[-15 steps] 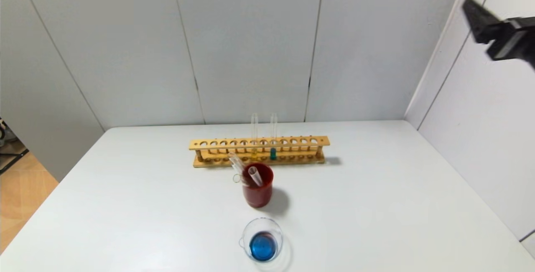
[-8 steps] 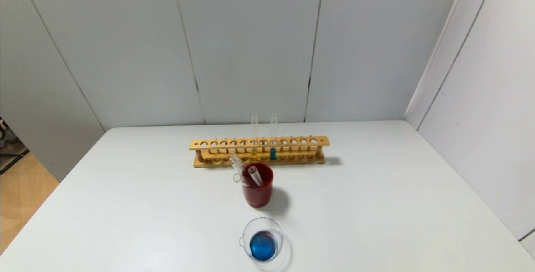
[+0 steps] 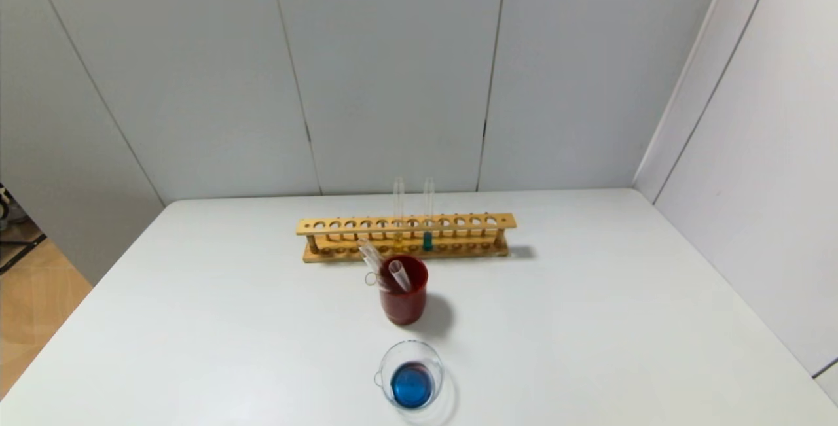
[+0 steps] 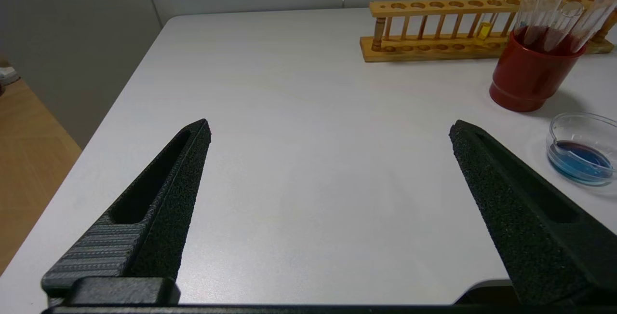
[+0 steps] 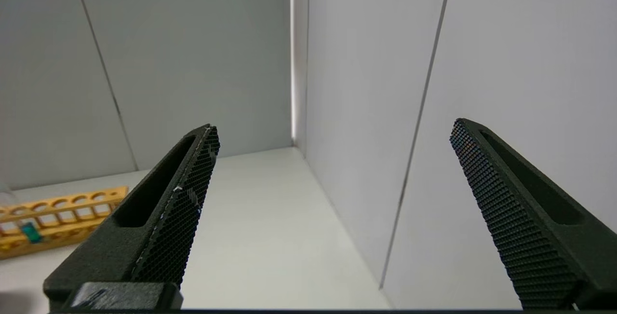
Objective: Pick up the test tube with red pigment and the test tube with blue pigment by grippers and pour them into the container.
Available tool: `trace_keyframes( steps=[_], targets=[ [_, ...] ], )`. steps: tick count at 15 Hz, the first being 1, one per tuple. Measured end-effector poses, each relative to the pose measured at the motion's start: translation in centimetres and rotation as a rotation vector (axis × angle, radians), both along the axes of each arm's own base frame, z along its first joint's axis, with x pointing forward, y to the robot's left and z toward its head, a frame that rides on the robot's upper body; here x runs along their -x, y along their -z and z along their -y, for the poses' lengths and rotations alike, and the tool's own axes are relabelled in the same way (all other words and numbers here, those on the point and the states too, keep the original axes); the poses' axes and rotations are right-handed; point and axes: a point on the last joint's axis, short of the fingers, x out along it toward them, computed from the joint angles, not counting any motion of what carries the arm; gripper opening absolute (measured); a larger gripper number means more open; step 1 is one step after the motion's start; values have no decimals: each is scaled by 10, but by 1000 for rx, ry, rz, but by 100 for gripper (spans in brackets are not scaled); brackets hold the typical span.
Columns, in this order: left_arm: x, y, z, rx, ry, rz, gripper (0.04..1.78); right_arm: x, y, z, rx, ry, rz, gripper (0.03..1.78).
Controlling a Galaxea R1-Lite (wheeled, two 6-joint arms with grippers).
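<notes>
Your right gripper (image 5: 332, 130) has swung out of the head view since a second ago. The container (image 3: 410, 374) sits at the tabletop's (image 3: 589, 321) near edge holding blue liquid, with emptied tubes leaning in the red cup (image 3: 404, 298) behind it, so pouring looks finished. Both grippers hang pulled back with jaws spread wide and empty, the left gripper (image 4: 330, 128) low over the tabletop's left side, the right raised toward the wall corner.
</notes>
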Motion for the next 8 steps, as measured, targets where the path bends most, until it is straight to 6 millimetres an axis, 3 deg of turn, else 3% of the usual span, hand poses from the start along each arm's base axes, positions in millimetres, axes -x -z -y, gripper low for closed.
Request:
trace_keyframes(
  steps=[4,8],
  targets=[
    [0,0,0,0,0,0,175,3,-9,-9,-46,48,55,174],
    [0,0,0,0,0,0,175,3,-1,-11,-118,-134,70,174]
  ],
)
